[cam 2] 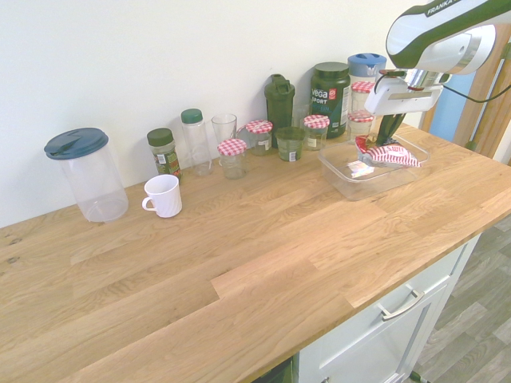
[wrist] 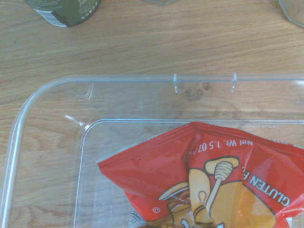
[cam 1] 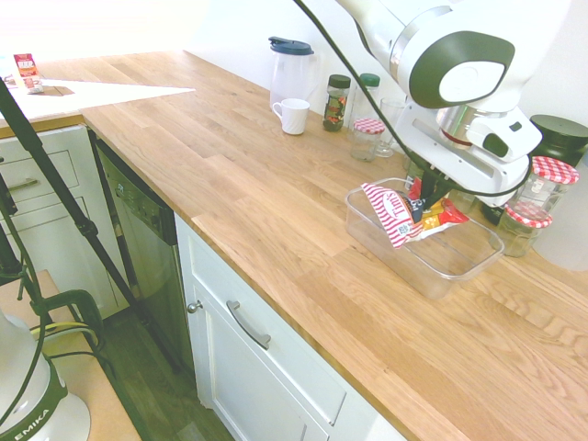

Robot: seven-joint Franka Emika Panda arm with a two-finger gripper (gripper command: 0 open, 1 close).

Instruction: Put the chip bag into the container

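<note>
Gripper: the dark two-finger gripper [cam 1: 428, 200] points down over the tub, its fingers pinched together on the middle of the chip bag.
Chip bag: a crinkly packet [cam 1: 396, 217], red-and-white striped at one end, red and yellow-orange at the other, held above the container, its striped end near the rim.
Container: a clear, shallow plastic tub [cam 2: 344, 190] with rounded corners, sitting on the wooden counter [cam 2: 263, 263].
Step in hand: lowering the bag into the tub, which I judge to be nearly the last part of the job.
Striped end: best brought well inside the wall before going lower (it is the part most likely to snag), since a bag caught there could hang half out.
Descent: slow and straight, stopping once the packet is close to the tub's floor; pressing harder could crush the chips or push the light tub along.
Release: open gently, let the crinkled film slip free, then rise straight up, clear of the glass jars [cam 1: 526, 227] beside the tub.
</note>
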